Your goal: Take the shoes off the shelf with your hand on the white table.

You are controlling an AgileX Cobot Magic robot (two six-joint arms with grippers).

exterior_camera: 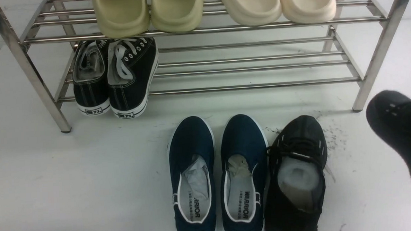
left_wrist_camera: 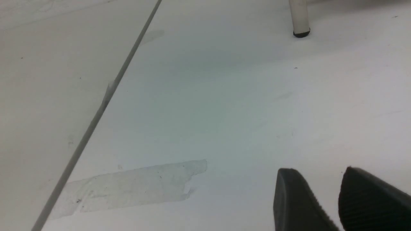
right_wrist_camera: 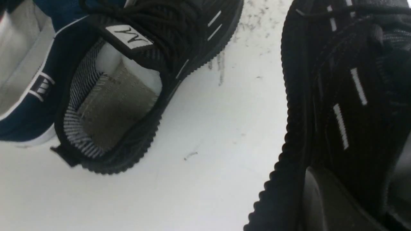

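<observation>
One all-black knit sneaker [exterior_camera: 296,181] lies on the white table [exterior_camera: 90,176], right beside the navy slip-ons, white stuffing showing inside [right_wrist_camera: 128,80]. The other black sneaker [exterior_camera: 400,131] is at the right edge of the front view, off the shelf [exterior_camera: 201,30]. My right gripper [right_wrist_camera: 353,183] is shut on this sneaker [right_wrist_camera: 340,96], one finger [right_wrist_camera: 321,199] pressed against its side above the ribbed sole. It is lifted clear of the table. My left gripper [left_wrist_camera: 318,170] hangs open over bare table, with nothing between its fingers.
Black canvas sneakers with white laces [exterior_camera: 115,77] sit on the shelf's lower tier at the left. Two pairs of pale slippers [exterior_camera: 214,7] sit on the top tier. Navy slip-ons [exterior_camera: 218,177] lie mid-table. A shelf leg [exterior_camera: 364,87] stands near the held sneaker. Tape patch [left_wrist_camera: 128,186] marks the table.
</observation>
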